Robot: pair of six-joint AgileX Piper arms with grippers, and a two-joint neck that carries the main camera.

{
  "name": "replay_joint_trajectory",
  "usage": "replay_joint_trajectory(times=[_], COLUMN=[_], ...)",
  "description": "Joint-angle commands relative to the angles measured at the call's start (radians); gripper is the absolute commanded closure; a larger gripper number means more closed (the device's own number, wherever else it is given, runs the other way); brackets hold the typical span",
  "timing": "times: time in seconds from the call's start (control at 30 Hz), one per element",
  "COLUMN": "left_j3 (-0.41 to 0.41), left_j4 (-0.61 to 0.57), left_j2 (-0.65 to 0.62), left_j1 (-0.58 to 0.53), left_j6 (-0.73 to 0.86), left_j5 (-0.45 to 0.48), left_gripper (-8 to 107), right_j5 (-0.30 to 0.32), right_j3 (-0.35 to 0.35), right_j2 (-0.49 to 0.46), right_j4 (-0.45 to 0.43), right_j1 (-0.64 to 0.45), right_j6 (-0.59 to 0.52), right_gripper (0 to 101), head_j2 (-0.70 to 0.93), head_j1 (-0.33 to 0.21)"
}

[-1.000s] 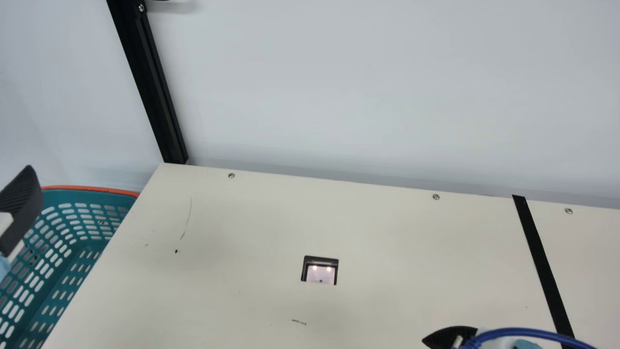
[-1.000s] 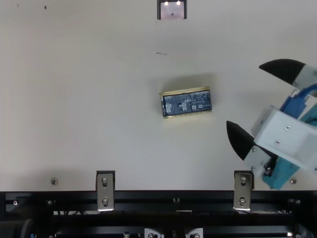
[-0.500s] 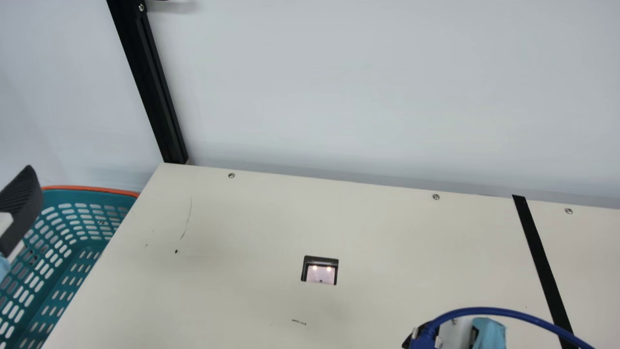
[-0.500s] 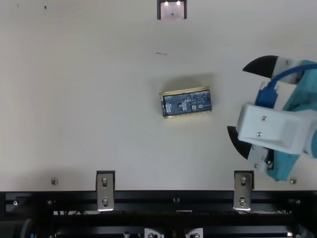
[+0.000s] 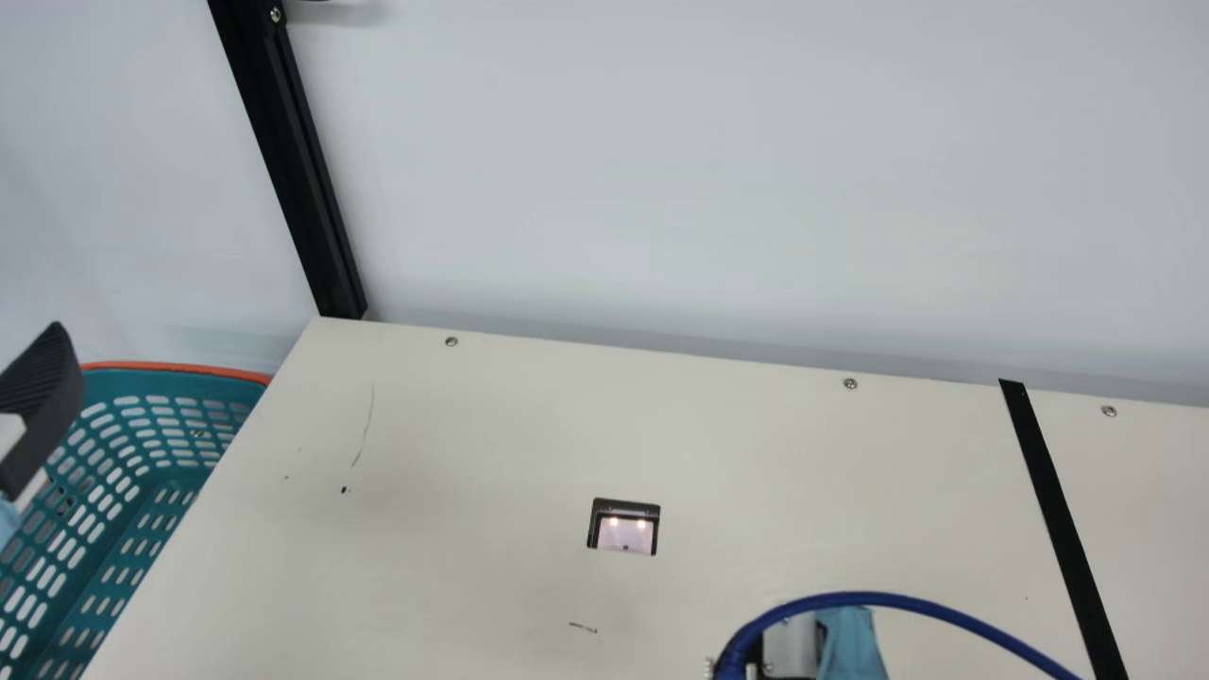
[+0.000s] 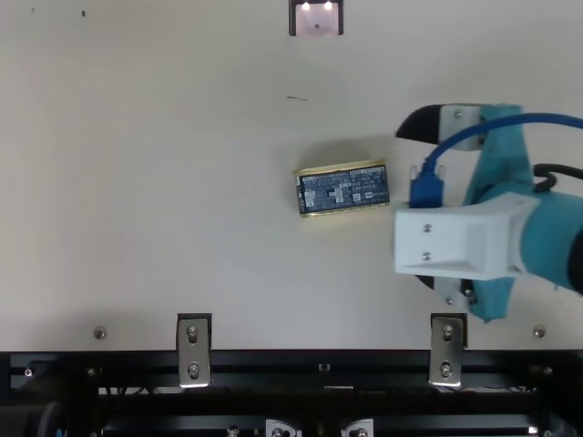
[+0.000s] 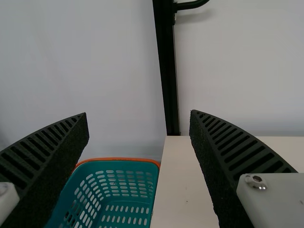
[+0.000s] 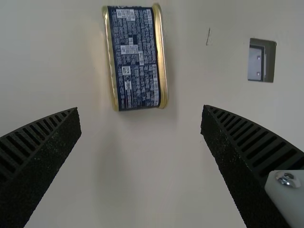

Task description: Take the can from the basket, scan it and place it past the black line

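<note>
Top view: right claw [image 6: 407, 208] set wide, just beside the navy, gold-edged can [image 6: 342, 189] lying on the tabletop [image 6: 182, 228]. Beyond the can, scanner window [image 6: 316, 20] lit. Main view: left claw [image 5: 40, 406], likewise wide, near teal basket [image 5: 179, 366].

Facing me: one pale wall [image 5: 708, 170]; one black post [image 5: 288, 161]; my cream table [image 5: 472, 425], screws [image 5: 850, 383] along its far edge.
</note>
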Motion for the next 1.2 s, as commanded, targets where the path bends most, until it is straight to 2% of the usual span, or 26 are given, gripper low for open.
replay_joint_trajectory(times=[0.0,0.37,0.57,0.8,1.1,1.13,1.17], left_j3=[0.000,0.000,0.000,0.000,0.000,0.000,0.000], left_j4=[0.000,0.000,0.000,0.000,0.000,0.000,0.000], left_j2=[0.000,0.000,0.000,0.000,0.000,0.000,0.000], left_j1=[0.000,0.000,0.000,0.000,0.000,0.000,0.000], left_j6=[0.000,0.000,0.000,0.000,0.000,0.000,0.000], left_j5=[0.000,0.000,0.000,0.000,0.000,0.000,0.000], left_gripper=[9,9,9,9,9,9,9], right_j5=[-0.019,-0.134,-0.182,-0.207,-0.213,-0.213,-0.213], right_j3=[-0.004,-0.023,-0.029,-0.033,-0.033,-0.033,-0.033], right_j2=[0.016,0.131,0.190,0.229,0.233,0.233,0.233], right_j4=[-0.002,-0.004,0.001,0.015,0.018,0.018,0.018], right_j1=[0.025,0.165,0.193,0.165,0.159,0.159,0.159], right_j6=[0.013,0.082,0.094,0.077,0.075,0.075,0.075], right_gripper=[0,0,0,0,0,56,101], head_j2=[-0.008,-0.008,-0.008,-0.008,-0.008,-0.008,-0.008], head_j1=[-0.037,-0.037,-0.037,-0.037,-0.037,-0.037,-0.037])
